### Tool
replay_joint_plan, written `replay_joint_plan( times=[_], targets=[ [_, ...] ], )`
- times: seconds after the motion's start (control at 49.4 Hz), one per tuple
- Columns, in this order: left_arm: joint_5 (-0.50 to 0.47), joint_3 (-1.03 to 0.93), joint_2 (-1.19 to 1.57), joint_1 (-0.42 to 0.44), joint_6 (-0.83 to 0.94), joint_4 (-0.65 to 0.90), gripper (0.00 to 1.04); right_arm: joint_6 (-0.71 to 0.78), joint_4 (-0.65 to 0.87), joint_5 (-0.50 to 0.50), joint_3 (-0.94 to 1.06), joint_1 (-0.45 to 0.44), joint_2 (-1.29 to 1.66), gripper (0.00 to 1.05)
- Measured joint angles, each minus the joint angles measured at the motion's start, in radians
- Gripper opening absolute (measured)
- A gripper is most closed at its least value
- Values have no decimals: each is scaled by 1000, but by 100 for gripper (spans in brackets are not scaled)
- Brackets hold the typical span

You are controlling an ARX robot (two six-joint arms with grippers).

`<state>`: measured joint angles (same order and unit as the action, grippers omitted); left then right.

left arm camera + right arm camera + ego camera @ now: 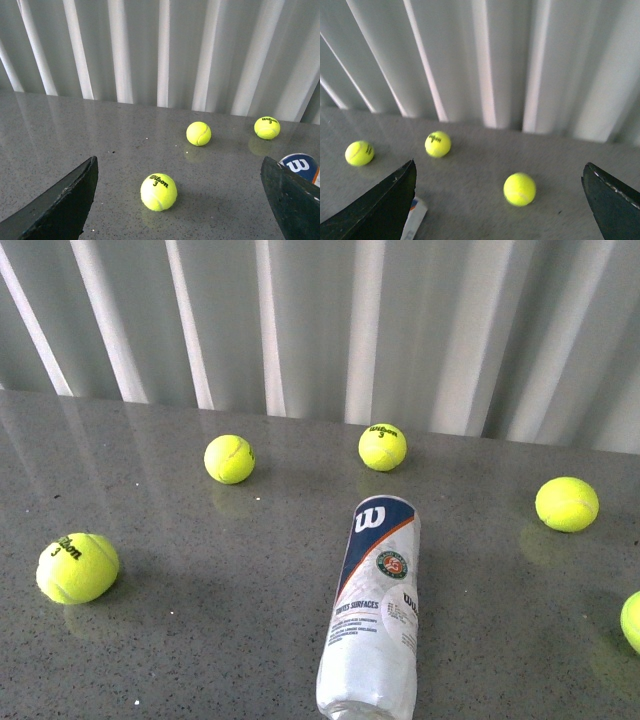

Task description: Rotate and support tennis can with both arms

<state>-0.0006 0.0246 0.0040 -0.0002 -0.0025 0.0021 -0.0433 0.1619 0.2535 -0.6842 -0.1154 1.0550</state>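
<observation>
The tennis can [374,610] lies on its side on the grey table, its navy Wilson end pointing away and its near end at the picture's bottom edge. No arm shows in the front view. In the left wrist view the left gripper [180,200] is open, its black fingers [65,202] wide apart; the can's Wilson end [301,166] peeks from behind one finger. The right gripper [499,202] is open too, with a corner of the can's label [415,216] beside one finger [382,207]. Neither gripper touches the can.
Several yellow-green tennis balls lie scattered on the table: one at the left [77,567], two near the back [229,458] [382,446], one at the right [566,503], one cut by the right edge [631,621]. A white ribbed wall [320,320] backs the table.
</observation>
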Motion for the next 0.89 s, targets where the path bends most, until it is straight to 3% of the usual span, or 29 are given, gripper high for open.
replay_joint_plan(
  times=[0.263,0.405,0.587,0.89],
  targets=[
    [0,0,0,0,0,0,98,-146,-428,81,-471,146,545,98],
    [0,0,0,0,0,0,98,-146,-589,39,-541,270,723,98],
    [0,0,0,0,0,0,98,-162,-550,-16,-494,396,800,98],
    [0,0,0,0,0,0,98,-217,-510,-10,-492,451,892,98]
  ],
)
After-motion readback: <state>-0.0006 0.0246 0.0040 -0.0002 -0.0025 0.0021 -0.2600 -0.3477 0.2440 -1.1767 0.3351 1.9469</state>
